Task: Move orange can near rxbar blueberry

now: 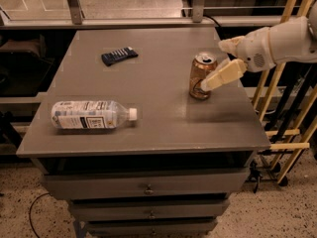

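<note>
Judging from how things lie, I am at the grasping step: the can stands upright right of centre in the frame, on the right part of the table, and nothing has lifted it yet. My gripper comes in from the right edge of the frame with its fingers spread. One finger sits just behind and to the right of the can's silver top, and the other slants down across the can's right side toward its base. The can seems to lie partly between them, though I cannot tell whether either finger touches it. The next move, as I see it, calls for settling the fingers squarely on either side of the can's body and pressing them together on it without tipping it, since it is tall and narrow. After that comes a lift and a carry toward the upper left of the frame, where the rxbar lies flat, well apart from the can. The path between looks free. The bottle lies on its side at the lower left, out of that line, so I judge the main risk to be knocking the can over as I close.
</note>
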`<state>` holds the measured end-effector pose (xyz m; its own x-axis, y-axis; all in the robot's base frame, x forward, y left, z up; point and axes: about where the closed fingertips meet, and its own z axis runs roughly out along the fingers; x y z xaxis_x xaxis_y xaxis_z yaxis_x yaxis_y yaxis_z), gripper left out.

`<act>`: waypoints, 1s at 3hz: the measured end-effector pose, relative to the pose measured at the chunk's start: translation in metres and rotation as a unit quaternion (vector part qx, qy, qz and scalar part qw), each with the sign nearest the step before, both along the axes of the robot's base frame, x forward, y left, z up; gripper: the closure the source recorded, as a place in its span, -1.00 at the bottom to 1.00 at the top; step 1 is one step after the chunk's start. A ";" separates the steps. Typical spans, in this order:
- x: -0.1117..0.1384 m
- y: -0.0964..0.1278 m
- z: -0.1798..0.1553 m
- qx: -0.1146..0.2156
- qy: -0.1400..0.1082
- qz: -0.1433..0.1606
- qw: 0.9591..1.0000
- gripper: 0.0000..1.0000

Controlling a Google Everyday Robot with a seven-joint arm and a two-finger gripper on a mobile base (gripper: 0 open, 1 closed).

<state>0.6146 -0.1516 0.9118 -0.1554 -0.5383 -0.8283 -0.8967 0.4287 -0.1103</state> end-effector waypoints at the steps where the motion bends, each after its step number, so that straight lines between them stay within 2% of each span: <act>1: 0.011 0.016 -0.012 -0.010 0.013 0.012 1.000 -0.66; 2: 0.018 0.024 -0.018 -0.014 0.019 0.022 0.999 -0.20; 3: 0.022 0.023 -0.013 -0.017 0.013 0.026 0.999 0.27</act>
